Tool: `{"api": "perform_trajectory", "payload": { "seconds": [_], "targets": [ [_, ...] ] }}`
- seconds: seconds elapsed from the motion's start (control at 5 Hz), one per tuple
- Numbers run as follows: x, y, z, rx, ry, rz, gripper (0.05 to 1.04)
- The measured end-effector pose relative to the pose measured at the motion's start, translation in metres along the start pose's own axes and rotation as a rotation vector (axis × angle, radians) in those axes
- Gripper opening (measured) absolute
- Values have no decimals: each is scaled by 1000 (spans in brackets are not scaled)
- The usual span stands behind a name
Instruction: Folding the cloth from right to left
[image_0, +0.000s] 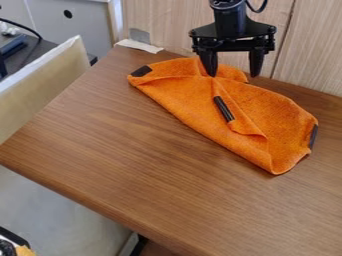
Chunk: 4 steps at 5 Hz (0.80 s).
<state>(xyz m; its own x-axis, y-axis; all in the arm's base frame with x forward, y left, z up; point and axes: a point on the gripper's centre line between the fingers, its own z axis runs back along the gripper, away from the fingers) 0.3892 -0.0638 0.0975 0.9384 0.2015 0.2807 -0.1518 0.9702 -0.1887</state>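
Orange fabric catches my eye first: the cloth (194, 107) lies rumpled on the brown wooden table (113, 150), stretching from the upper middle of the frame down toward the right. It is partly folded over itself. From its rounded corner at the upper left, one long edge runs down at a slant to a blunt point right of centre. A narrow flap lies across the middle, its lower tip pointing toward the right, and beyond it the fabric spreads out to a curved right side. I can pick out three black patches on it: one at the left corner (141, 71), one on the flap near the middle (224, 109) and one along the right edge (313, 136).

Over the back part of the cloth, in the upper right of the frame, hangs the black gripper (232, 74), pointing down. Its two fingers are spread well apart. The one on the left of the frame overlaps the orange from where I stand, though I cannot tell whether it touches; the other hangs by the back edge.

A light wood-grain wall (163, 25) rises behind the table. At the table's back left corner sits a pale, flat strip (139, 46), and further left a cream-coloured panel (40, 90) slants along beside the table.
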Motion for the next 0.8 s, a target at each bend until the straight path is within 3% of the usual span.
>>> {"api": "perform_trajectory", "payload": {
  "seconds": [0.2,0.4,0.6,0.8],
  "targets": [
    [-5,3,-12,12,38,3,999],
    [-2,-17,-24,13,73,-58,999],
    [-1,-47,-35,28,121,-157,999],
    [-8,-79,-41,38,136,-233,999]
  ]
}}
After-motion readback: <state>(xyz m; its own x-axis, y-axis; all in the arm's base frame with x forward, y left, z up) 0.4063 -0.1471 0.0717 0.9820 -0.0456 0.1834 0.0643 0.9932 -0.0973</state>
